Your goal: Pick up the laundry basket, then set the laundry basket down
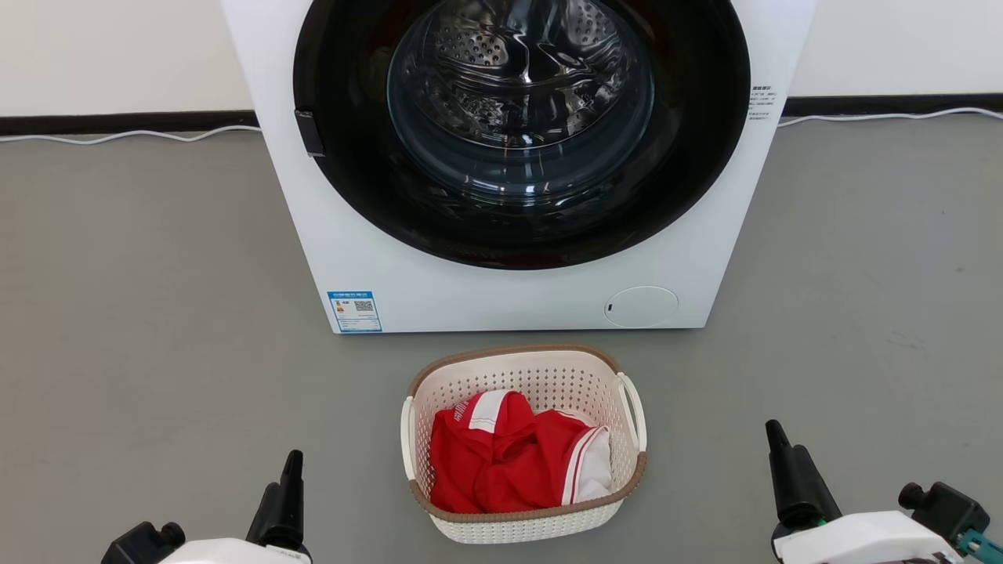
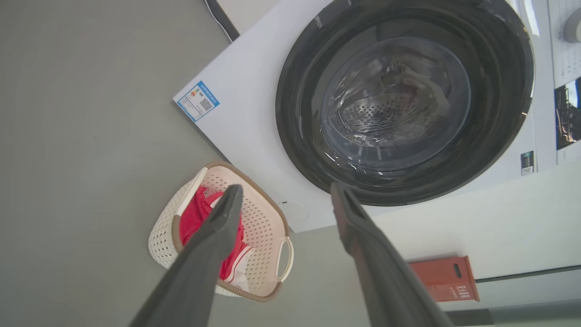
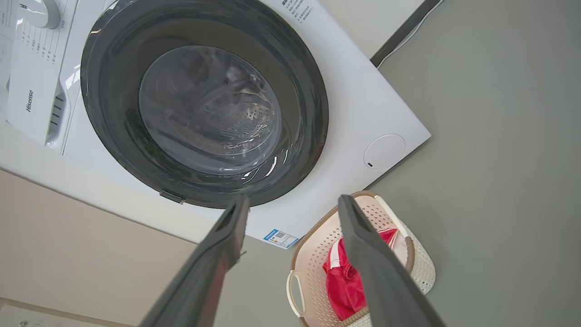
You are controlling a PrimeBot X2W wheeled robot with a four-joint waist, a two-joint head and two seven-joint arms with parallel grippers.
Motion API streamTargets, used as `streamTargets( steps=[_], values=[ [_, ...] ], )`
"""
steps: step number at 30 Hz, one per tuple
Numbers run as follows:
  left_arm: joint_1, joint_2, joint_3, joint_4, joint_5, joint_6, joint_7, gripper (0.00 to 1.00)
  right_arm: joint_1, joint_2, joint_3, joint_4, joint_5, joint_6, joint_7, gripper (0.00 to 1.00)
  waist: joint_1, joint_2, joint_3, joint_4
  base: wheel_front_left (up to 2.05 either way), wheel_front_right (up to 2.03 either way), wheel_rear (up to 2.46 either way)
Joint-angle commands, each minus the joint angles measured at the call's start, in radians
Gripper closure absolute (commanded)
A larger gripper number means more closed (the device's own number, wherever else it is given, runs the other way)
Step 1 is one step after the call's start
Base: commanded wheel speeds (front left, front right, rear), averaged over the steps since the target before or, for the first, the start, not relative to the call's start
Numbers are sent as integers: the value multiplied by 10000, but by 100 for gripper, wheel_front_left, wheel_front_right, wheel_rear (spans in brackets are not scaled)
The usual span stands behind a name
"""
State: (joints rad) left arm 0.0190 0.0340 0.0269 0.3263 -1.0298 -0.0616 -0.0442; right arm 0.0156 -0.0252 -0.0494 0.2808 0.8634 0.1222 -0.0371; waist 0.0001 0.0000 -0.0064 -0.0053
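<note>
Small cream-white perforated plastic laundry basket [image 1: 541, 381] with the brown woven-look rim is sitting upright on the grey floor [image 1: 157, 352], just in front of the bottom edge of the big white front-loading washing machine [image 1: 439, 290], with a narrow gap between them. It's carrying a crumpled red garment with white trim [image 1: 494, 462], lying below the rim. Left tool [image 2: 286, 187] and right tool [image 3: 292, 197] are both standing wide apart, holding nothing, and hovering either side of the basket, well apart from it. I'm reading this as a pre-grasp pose, with the pick-up not yet started. The white loop handles, left [image 1: 407, 435] and right [image 1: 633, 407], are each facing one tool, so the layout is probably inviting a two-arm lift by the handles or rim. The machine's dark round glass door [image 1: 521, 117] is looking shut, and the cabinet is boxing in the basket's far side, so the approach is likely needing to come from the sides. A white cable [image 1: 141, 135] is running along the wall base and an orange-red box [image 2: 442, 277] is sitting by the wall beyond the machine, both well away. Load is looking light, but uneven lifting may be tipping the basket.
</note>
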Motion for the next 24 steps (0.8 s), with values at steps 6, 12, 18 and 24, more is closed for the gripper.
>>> streamTargets(
  steps=[6, 12, 18, 24],
  values=[
    [-354, 74, 111, -257, 946, 93, -249, 0, -515, -144, 258, -335, -1130, 42, -318, 0, -1, 0, -4, -17, 0, 0, 0],
    [-338, 75, 133, -271, 1557, 106, -396, 0, -531, -152, 334, -376, -1823, 45, -465, 0, -1, 0, -11, -43, 0, 0, 0],
    [-303, 78, 138, -297, 2292, 150, -572, 0, -537, -162, 419, -401, -2632, 49, -641, 0, -1, 0, -17, -94, 0, 0, 0],
    [-276, 84, 128, -312, 3014, 183, -746, 0, -543, -171, 481, -401, -3426, 53, -816, 0, -1, 0, -5, -148, 0, 0, 0]
  ],
)
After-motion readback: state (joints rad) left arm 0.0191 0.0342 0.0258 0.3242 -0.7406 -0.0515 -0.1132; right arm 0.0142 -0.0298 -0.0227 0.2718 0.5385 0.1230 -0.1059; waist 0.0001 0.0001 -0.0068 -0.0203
